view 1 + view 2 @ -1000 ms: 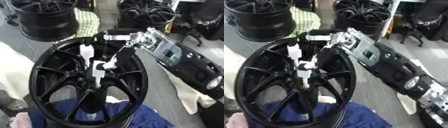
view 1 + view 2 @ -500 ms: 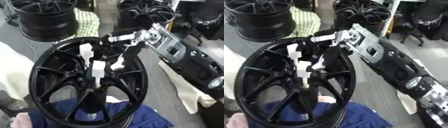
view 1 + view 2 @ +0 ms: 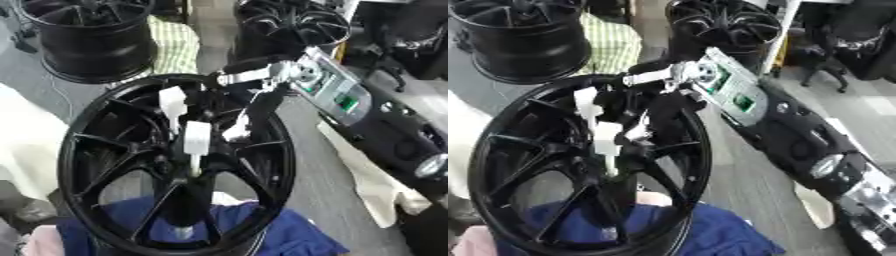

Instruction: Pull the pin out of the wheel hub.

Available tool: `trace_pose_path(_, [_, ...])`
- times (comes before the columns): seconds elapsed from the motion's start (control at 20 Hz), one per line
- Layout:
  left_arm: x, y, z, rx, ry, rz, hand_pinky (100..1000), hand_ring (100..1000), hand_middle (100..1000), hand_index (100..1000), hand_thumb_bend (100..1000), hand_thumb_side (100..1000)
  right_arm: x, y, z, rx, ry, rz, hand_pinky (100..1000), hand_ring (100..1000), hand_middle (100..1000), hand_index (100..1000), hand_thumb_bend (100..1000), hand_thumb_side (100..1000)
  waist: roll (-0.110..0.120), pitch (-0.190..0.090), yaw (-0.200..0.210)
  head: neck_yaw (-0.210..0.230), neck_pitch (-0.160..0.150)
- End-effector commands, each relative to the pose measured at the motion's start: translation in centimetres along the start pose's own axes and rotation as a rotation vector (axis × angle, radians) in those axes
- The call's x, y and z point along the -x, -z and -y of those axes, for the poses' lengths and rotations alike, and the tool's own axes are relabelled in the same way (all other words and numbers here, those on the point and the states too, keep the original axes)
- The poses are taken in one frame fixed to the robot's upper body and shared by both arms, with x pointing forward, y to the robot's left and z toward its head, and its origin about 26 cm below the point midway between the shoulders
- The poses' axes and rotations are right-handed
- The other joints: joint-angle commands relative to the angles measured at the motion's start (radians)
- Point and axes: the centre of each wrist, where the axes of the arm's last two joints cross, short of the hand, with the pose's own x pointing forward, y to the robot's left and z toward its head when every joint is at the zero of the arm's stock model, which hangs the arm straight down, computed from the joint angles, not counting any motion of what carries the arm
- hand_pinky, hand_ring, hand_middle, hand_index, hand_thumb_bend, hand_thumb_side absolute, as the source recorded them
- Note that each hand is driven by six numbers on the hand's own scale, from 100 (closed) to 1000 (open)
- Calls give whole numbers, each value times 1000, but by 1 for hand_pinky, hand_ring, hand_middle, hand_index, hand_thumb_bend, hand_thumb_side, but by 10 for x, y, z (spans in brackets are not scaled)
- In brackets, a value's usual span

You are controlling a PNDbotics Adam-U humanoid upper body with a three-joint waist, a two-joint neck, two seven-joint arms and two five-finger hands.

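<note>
My right hand (image 3: 249,97) reaches into the black wheel (image 3: 96,170), fingers spread open near the white pin (image 3: 194,140) at its middle; they are not gripping it.

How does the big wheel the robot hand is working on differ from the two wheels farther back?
The near wheel fills most of the view, leans face-up toward the camera and rests on a blue cloth; the far wheels look smaller and stand on the floor. The near wheel carries white pieces at its hub, with the right robot hand reaching in; the far wheels show none and are untouched. All three are black and spoked.
</note>
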Motion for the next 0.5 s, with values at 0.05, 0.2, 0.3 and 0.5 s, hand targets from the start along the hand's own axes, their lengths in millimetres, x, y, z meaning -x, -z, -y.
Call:
trace_pose_path(0.05, [-7,4,-2,1,8,28,581,622,545,879,250,655,7,3,3,4,-32,-32,751,849,876,914,374,394,7,-9,1,-3,0])
trace_pose_path(0.2, [-7,4,-2,0,8,28,581,623,545,880,250,655,12,6,1,4,-50,-37,750,848,875,913,375,392,7,-9,2,-3,0])
trace_pose_path(0.3, [-7,4,-2,1,8,28,581,623,545,880,250,655,14,7,0,4,-56,-35,750,848,874,912,376,393,7,-9,2,-2,0])
trace_pose_path(0.5, [-7,4,-2,1,7,27,581,623,546,880,249,655,14,7,1,6,-65,-34,749,847,869,911,376,393,7,-9,2,-3,-1])
